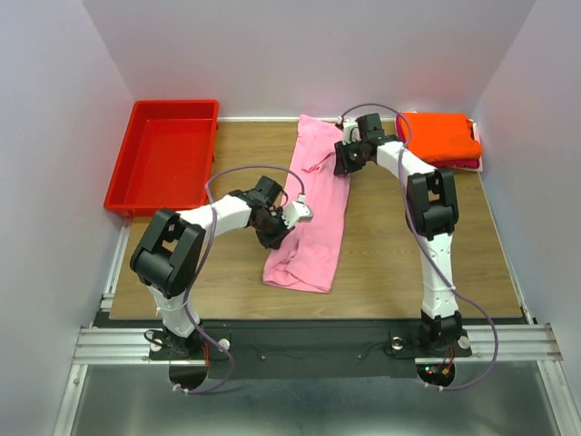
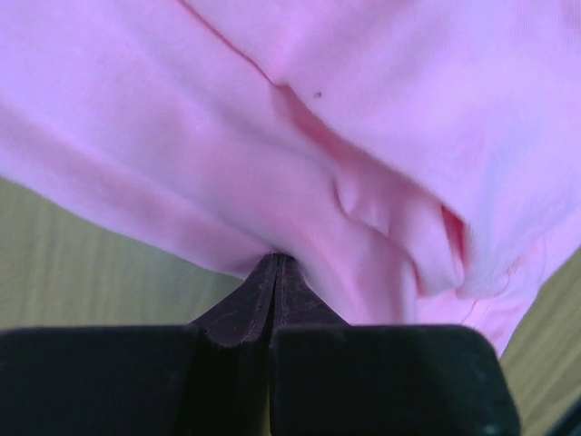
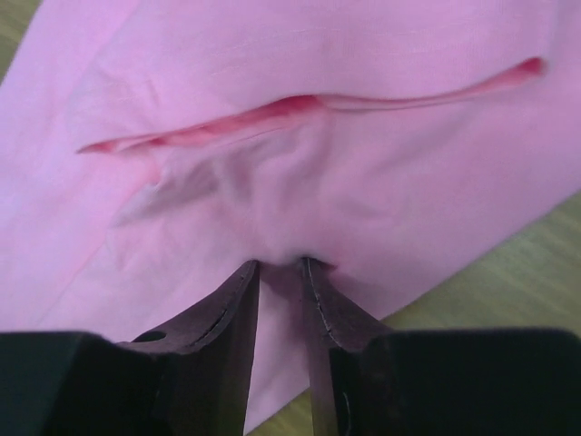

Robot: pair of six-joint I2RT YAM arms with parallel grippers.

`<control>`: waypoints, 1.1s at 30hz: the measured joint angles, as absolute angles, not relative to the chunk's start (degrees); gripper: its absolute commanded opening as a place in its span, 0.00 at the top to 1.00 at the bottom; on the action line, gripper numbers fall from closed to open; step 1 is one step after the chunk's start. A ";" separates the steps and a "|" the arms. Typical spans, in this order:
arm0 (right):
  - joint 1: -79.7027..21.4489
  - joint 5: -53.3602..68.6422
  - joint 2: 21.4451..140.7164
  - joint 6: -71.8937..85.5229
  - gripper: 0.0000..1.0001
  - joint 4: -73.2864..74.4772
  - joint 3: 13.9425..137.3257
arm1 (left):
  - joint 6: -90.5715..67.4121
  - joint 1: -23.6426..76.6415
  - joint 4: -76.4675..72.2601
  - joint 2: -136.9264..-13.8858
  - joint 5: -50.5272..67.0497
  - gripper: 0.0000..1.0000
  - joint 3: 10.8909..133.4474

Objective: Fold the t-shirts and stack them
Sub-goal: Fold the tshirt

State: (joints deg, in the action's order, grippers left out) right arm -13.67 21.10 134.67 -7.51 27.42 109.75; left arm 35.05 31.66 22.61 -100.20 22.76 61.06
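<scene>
A light pink t-shirt [image 1: 313, 227] lies folded into a long strip down the middle of the table, filling the left wrist view [image 2: 363, 109] and the right wrist view [image 3: 318, 54]. My left gripper [image 1: 275, 234] is at the strip's left edge, its jaws [image 2: 275, 259] pressed together on a pinch of the pink cloth. At the strip's right edge near the far end is my right gripper [image 1: 345, 163]; its jaws [image 3: 280, 263] stand a narrow gap apart with a pucker of pink cloth between the tips. A folded orange t-shirt [image 1: 438, 136] lies at the back right on a darker pink-red one [image 1: 465, 164].
A rigid red plastic tray [image 1: 168, 159] sits at the back left corner with nothing in it. White walls close in the table on the left, back and right. Bare wood shows to the left [image 1: 182, 291] and right [image 1: 381, 245] of the pink strip.
</scene>
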 measured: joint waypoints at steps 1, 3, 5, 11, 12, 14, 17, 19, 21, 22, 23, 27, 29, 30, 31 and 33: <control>-13.67 20.91 135.44 -7.62 0.69 27.33 111.09 | 34.46 32.05 22.72 -100.20 23.35 0.93 60.90; -13.58 20.16 137.62 -7.70 0.69 27.49 114.43 | 33.43 33.26 23.22 -99.96 24.29 0.91 60.66; -13.58 19.35 139.81 -7.73 0.67 27.53 118.06 | 32.91 33.74 23.75 -99.63 25.19 0.78 60.40; -13.76 20.23 142.32 -7.68 0.43 27.05 122.34 | 33.50 34.39 28.32 -96.68 27.64 0.62 59.90; -13.76 21.43 141.12 -7.75 0.41 26.96 120.66 | 33.78 34.22 28.86 -95.29 28.27 0.62 59.90; -13.74 22.94 137.80 -7.86 0.38 27.57 116.73 | 34.46 33.50 29.78 -91.46 29.78 0.62 59.90; -13.74 25.67 130.96 -7.88 0.38 29.19 110.63 | 34.92 31.73 30.44 -85.69 32.12 0.62 60.01; -13.74 28.25 123.37 -7.68 0.42 29.74 106.13 | 34.89 30.41 30.55 -83.68 33.45 0.62 60.05; -13.74 30.63 115.87 -7.31 0.50 29.41 102.24 | 34.52 28.93 30.68 -82.81 34.68 0.63 60.05; -13.80 31.79 112.84 -7.18 0.61 29.54 100.77 | 33.87 27.94 30.72 -82.78 35.31 0.64 60.03; -13.96 32.64 109.67 -7.09 0.65 29.56 99.13 | 33.50 27.07 30.72 -82.81 35.75 0.64 60.03; -17.17 35.00 98.96 -7.46 0.75 29.71 90.96 | 30.96 22.81 30.59 -83.02 38.13 0.65 60.01; -21.32 34.15 95.74 -8.14 0.75 30.13 85.10 | 29.76 20.21 30.35 -83.55 39.29 0.65 60.01; -24.21 33.76 94.89 -8.43 0.75 30.98 82.50 | 29.15 18.55 30.26 -84.14 39.66 0.65 60.01; -27.75 33.06 94.61 -8.95 0.75 31.51 79.64 | 28.56 17.30 30.15 -84.71 39.79 0.65 60.01; -32.99 31.79 94.78 -9.61 0.75 32.64 75.44 | 27.83 15.62 29.95 -85.47 39.79 0.65 60.01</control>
State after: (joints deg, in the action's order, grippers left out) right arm -32.99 31.79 94.78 -9.61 32.64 75.44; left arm 27.83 15.62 29.95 -85.47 39.79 60.01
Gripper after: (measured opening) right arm 0.250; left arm 0.349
